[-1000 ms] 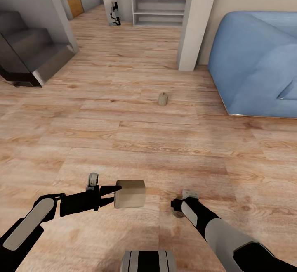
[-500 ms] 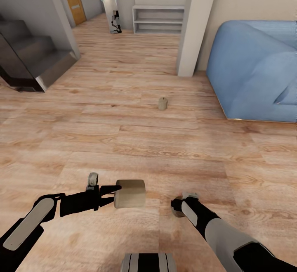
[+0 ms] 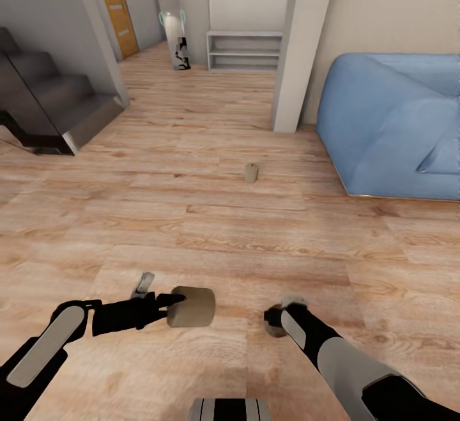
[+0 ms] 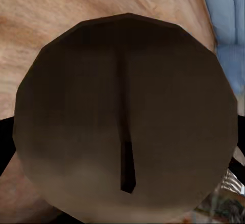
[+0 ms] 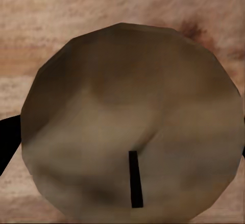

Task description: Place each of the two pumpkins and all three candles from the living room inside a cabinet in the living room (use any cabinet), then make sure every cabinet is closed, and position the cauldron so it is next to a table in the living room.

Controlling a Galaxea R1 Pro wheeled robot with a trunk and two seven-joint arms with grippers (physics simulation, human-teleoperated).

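Wood-plank floor [image 3: 211, 229] spans the room, with the blue sofa [image 3: 390, 127] far right, dark stairs [image 3: 45, 111] far left, a white pillar [image 3: 297, 44] and a low grey shelf [image 3: 244, 50] beyond. Camera has tilted up since earlier, so sofa, stairs and shelf sit lower in the head view; not object motion. Left gripper [image 3: 167, 301] is clamped on a candle [image 3: 191, 306], near left of centre; this candle now looks rounder and turned compared with its boxy look 0.5 s ago, and its end face fills the left wrist view [image 4: 125, 122]. Right gripper [image 3: 276, 320], near right, holds a second candle [image 5: 132, 122], barely visible in the head view. Third candle [image 3: 251, 172] stands upright on the floor mid-room, left of the sofa, well apart from both grippers.
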